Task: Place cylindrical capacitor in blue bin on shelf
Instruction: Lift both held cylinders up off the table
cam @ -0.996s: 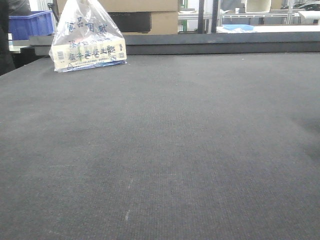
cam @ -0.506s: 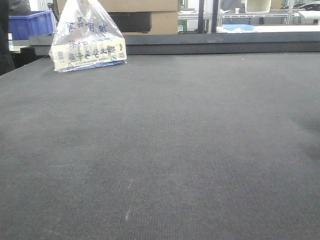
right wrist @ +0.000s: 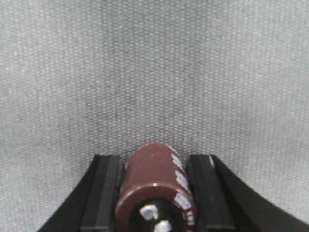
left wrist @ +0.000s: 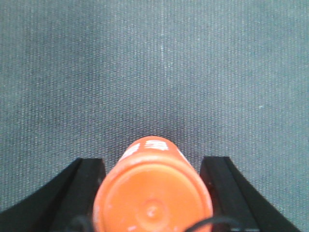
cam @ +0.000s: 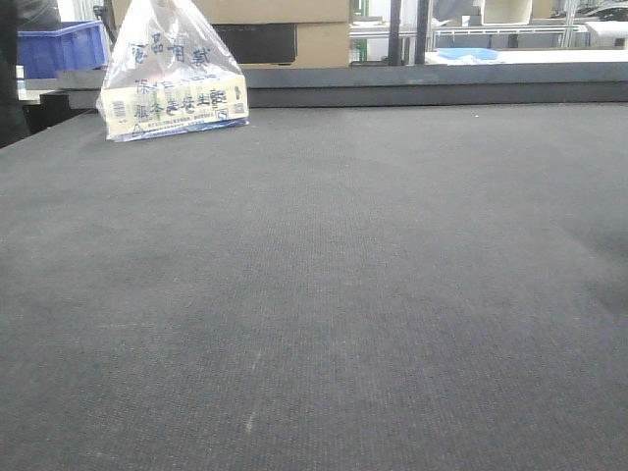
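**Both grippers loaded above the dark mat**

From the front, the dark-matted table (cam: 314,294) fills nearly everything, a wide stretch of woven grey fabric running back to a raised dark ledge. Behind that ledge sit brown cardboard boxes (cam: 294,29). On the mat's far left stands a clear plastic bag (cam: 172,74) with blue printing, upright and pinched at the top. Just beyond it, at the left edge, a blue crate (cam: 59,47) shows; I cannot tell what it rests on. Neither arm shows in this view.

The left wrist camera looks down on the mat. The left gripper (left wrist: 152,166) is clamped on an orange cylinder (left wrist: 153,198), its black fingers (left wrist: 82,193) close on either side. The cylinder's long axis runs along the fingers, away from the camera. Its flat round end faces the lens, and the far end, carrying white print, pokes out past the fingertips.

The right gripper (right wrist: 153,162) is likewise closed around the cylindrical capacitor (right wrist: 154,193), a dark brown can squeezed between its two black fingers (right wrist: 104,193). The capacitor lies lengthwise in the jaws, with its long axis pointing straight out from the wrist. Its end with two silvery terminals is turned toward the camera, the plain end points forward beyond the fingertips, and white markings run down its right flank. It hangs over bare mat.
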